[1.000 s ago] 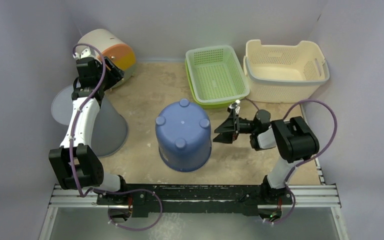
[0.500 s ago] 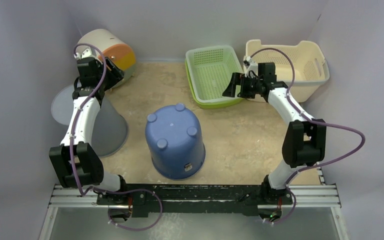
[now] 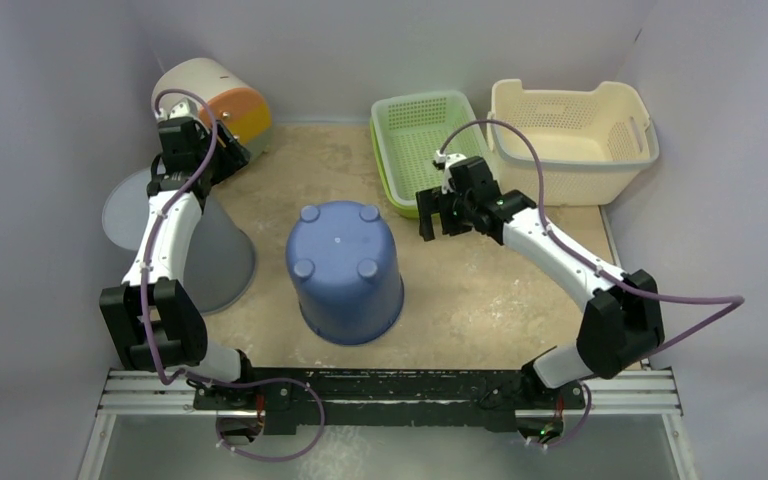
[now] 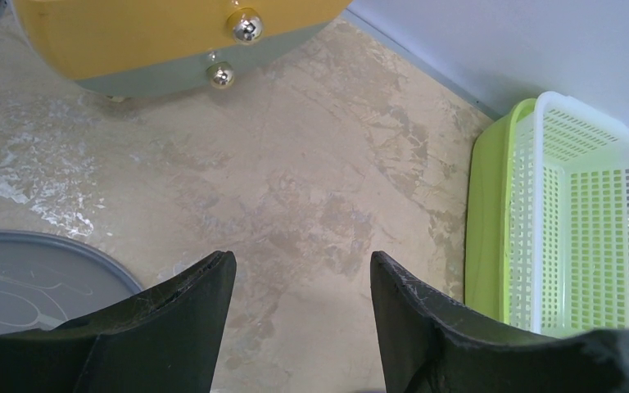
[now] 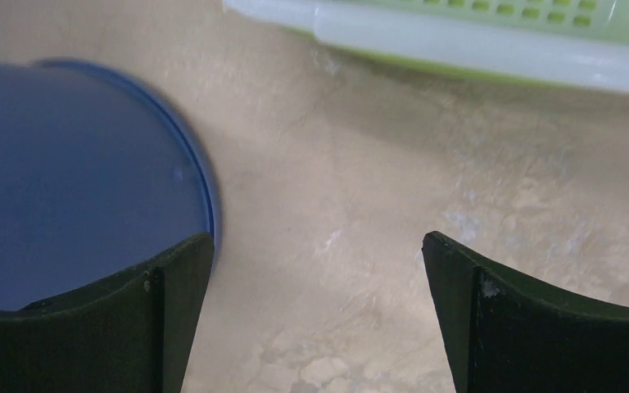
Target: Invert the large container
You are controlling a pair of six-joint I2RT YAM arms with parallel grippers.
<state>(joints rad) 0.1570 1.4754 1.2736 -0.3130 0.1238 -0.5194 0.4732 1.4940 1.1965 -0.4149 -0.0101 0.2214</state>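
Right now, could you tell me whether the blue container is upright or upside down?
Upside down: the blue container shows its flat base with four round feet facing up, and its wider rim sits on the table.

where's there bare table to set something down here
Bare table lies right of the blue container, in front of the green basket, though the right arm spans it. Another patch sits at the back between the orange-and-white drum and that basket. The left side is crowded: grey container and left arm.
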